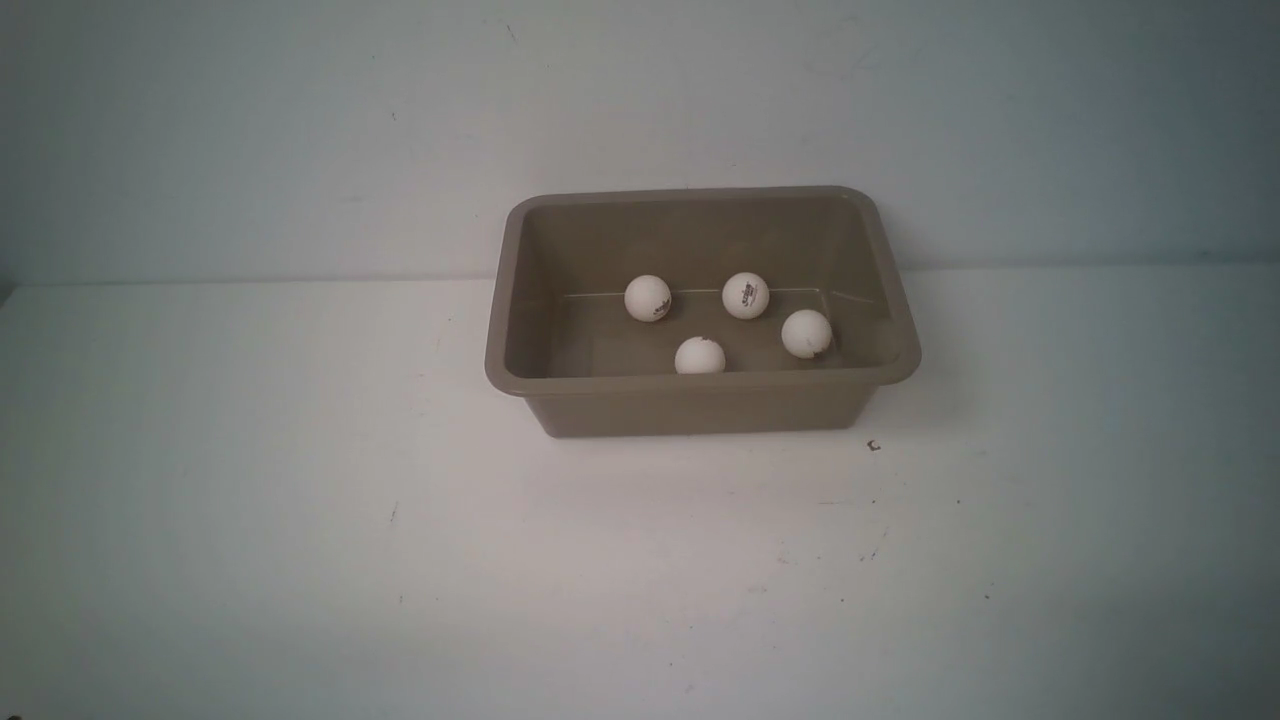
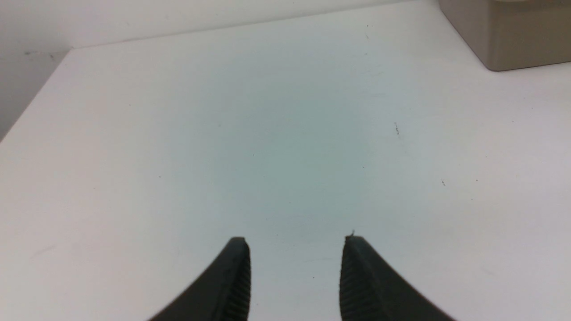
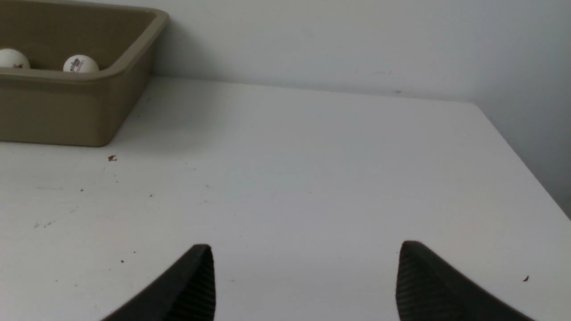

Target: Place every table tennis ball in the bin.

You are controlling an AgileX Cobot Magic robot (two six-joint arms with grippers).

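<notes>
Four table tennis balls point(image 1: 745, 295) lie inside the bin point(image 1: 600, 383); left hand point(image 2: 294, 240) and right hand point(image 3: 305, 249), both released and empty, need only retire without nudging it.

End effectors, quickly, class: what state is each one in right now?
Left end effector: open, jaws narrowly apart, holding nothing.
Right end effector: open wide, holding nothing.

Black, ribbed gripper fingers

Only fingertips show. The left gripper point(image 2: 295, 276) has two matte black fingers point(image 2: 232, 285) that curve to blunt points, with fine ridges on their inner faces. The right gripper point(image 3: 305, 285) has fingers point(image 3: 192, 290) seemingly of the same make, and their ribbing shows clearly.
</notes>
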